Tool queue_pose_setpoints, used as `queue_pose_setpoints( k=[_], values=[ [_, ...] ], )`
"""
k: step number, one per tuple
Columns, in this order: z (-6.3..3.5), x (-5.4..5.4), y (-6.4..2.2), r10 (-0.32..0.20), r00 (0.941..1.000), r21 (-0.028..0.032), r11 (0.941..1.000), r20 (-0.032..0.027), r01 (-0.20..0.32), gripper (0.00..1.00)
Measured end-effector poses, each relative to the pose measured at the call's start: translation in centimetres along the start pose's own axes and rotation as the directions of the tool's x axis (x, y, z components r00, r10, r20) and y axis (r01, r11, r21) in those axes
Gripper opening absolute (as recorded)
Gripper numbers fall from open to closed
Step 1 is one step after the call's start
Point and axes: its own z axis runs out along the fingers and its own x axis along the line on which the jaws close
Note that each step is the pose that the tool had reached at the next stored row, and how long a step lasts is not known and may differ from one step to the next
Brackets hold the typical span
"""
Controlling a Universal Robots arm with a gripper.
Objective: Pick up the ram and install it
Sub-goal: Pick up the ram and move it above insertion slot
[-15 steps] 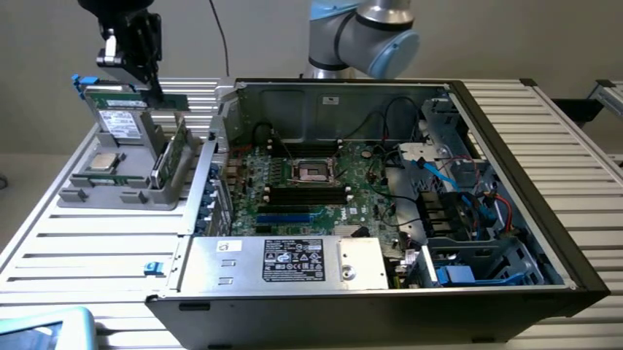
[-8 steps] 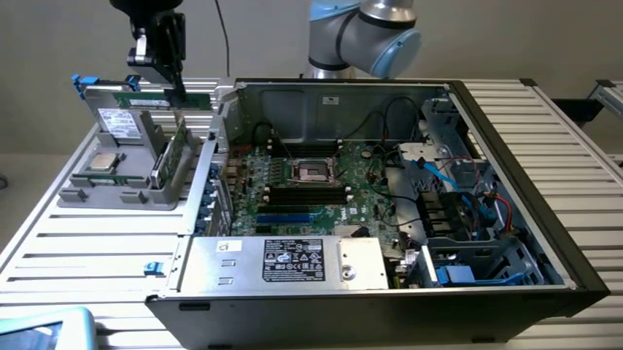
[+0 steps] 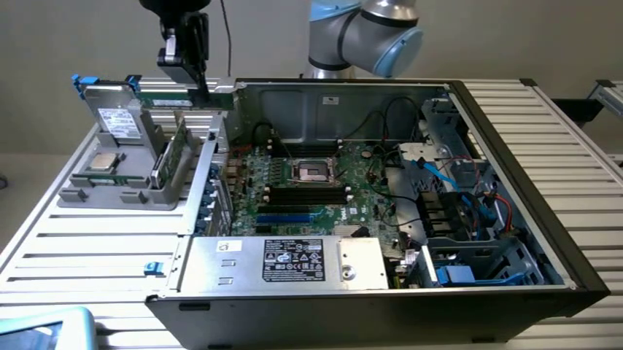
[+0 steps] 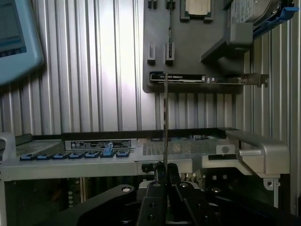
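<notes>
Gripper (image 4: 165,168) clamped on the ram (image 4: 165,117), which wrist cam shows edge-on as a thin line sticking out past the fingertips. Ext view shows it flat-on: green stick held level in air above gray parts holder (image 3: 117,197), beside open PC case (image 3: 545,240), on ext view's left.

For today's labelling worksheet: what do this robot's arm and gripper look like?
The arm has silver-grey rounded joints with pale blue caps. The gripper is black with a silver side block and slim black jaws; a thin black cable hangs beside it.
</notes>
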Motion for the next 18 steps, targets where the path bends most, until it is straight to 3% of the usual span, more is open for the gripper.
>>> queue_pose_setpoints(
  k=[4, 18],
  values=[
    [-0.05, -0.1, -1.79, 0.0, 1.0, 0.0032, 1.0, 0.0002, 0.0, 0.13],
    [-0.18, -0.3, -8.14, 0.0, 1.0, 0.0038, 1.0, 0.0001, 0.0, 0.13]
  ],
)
